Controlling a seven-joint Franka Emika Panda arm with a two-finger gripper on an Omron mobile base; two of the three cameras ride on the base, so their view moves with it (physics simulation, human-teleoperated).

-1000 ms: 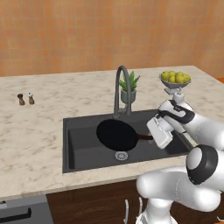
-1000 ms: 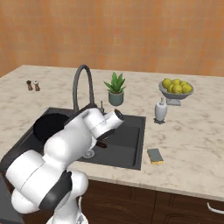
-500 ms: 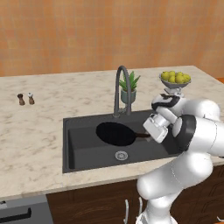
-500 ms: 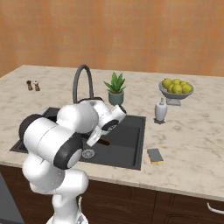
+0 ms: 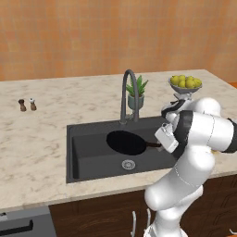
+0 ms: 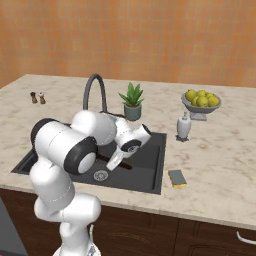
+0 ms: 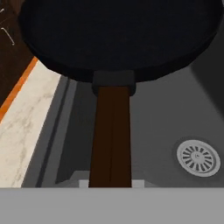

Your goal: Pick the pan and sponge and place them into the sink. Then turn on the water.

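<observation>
One flat black pan (image 5: 127,141), brown-handled

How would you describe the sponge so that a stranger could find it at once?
Start at the dark sink set in the marble counter. On the counter just off the sink's front right corner lies the sponge, a small flat rectangle. Its yellow edge under a dark top sets it apart from the white soap dispenser further back.

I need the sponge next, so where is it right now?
In the right base view the sponge lies flat on the counter, just right of the sink near the front edge.
</observation>
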